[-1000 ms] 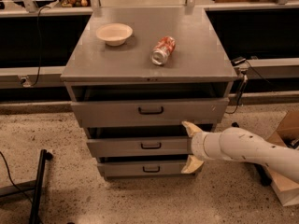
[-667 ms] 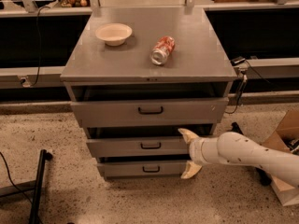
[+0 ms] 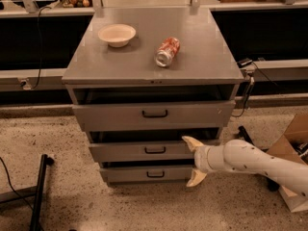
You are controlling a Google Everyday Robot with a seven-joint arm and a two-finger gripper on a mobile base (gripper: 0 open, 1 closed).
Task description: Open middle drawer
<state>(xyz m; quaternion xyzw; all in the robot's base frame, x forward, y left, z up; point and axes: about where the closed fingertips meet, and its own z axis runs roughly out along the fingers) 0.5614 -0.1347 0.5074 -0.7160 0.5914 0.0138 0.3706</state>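
The gripper [image 3: 193, 160] had edged left and lower along the cabinet [image 3: 202, 66] front. Its two fingers [image 3: 190, 142] were spread wide and grasped nothing, the upper tip at the middle drawer [image 3: 125, 152]'s top edge, between the handle and the right corner. The cabinet held three grey drawers, their insides shadowed. On top sat one bowl [image 3: 116, 34] and one can [image 3: 167, 51] lying sideways.

Nothing can be read: the can [image 3: 167, 51] carries perhaps a brand, illegible, and the gripper [image 3: 192, 161] at the middle drawer [image 3: 125, 151] shows no lettering.
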